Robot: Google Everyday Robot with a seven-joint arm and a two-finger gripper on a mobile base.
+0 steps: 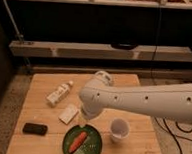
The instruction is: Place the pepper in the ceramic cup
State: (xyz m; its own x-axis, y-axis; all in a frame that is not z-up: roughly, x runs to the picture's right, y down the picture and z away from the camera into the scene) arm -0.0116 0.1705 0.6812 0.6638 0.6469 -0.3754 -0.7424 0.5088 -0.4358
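Observation:
The slim orange-red pepper (78,142) lies on a green plate (91,147) at the front of the wooden table. The small white ceramic cup (119,129) stands upright just right of the plate, apart from it. My white arm reaches in from the right, and my gripper (82,120) points down well above the plate's far edge, high over the table and left of the cup. The arm hides much of the gripper.
A white plastic bottle (59,92) lies on its side at the table's back left. A flat white packet (69,113) lies beside my gripper. A black flat object (34,129) sits at the front left. Shelving stands behind the table (134,82).

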